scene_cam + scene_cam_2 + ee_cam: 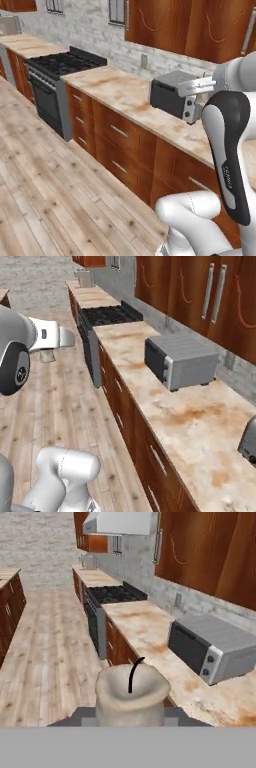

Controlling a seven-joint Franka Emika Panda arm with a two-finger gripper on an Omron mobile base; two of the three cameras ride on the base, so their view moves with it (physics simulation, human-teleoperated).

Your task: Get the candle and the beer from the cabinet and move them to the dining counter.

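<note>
Marble counter (200, 426) bears a toaster oven (181, 361).

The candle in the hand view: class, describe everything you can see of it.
The stubby pale grey-white candle fills the lower centre of the hand view, seen from above. Its waxy top is dished, with an uneven raised rim, and a thin curved black wick rises from the hollow. It sits upright between the end effector's fingers, whose dark tips flank its base, above the wooden floor beside the marble counter.

Desk (200, 426) along right wall, drawers (120, 150) below. Toaster oven (181, 361) on desk, near; stove (107, 315) beyond, far. Cabinet (200, 296) above oven. Candle (131, 694) between end effector (131, 714) fingers, over floor (45, 190).
</note>
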